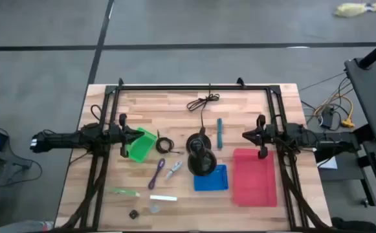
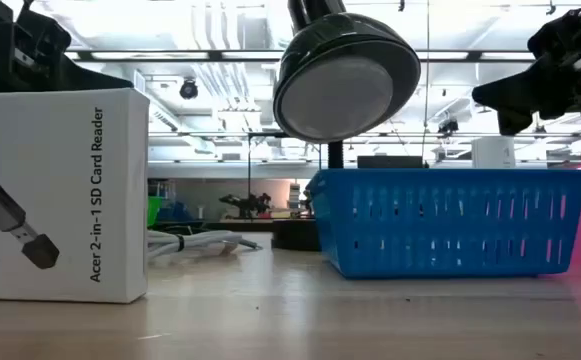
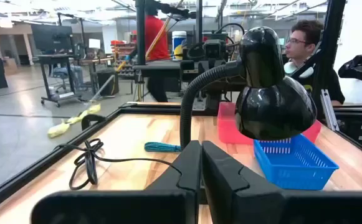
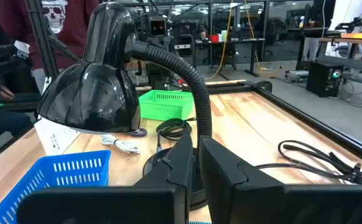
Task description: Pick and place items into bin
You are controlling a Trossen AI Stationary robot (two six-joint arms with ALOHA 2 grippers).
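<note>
White box [image 2: 55, 195] reads "Acer 2-in-1 SD Card Reader"; both hands [image 3: 200, 163] [image 4: 197, 159] clenched, empty.

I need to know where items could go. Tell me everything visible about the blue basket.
The blue plastic slotted basket is rectangular and open-topped, with walls of thin vertical slats. It sits upright on the wooden table, left of the red bin, with the black desk lamp overhanging its far left corner. No contents show through the slats.

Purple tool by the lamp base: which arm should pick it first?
Left, probably. The slim purple tool lies on the left half of the table, nearer the left gripper than the right gripper, and the black gooseneck desk lamp stands between it and the right arm.
</note>
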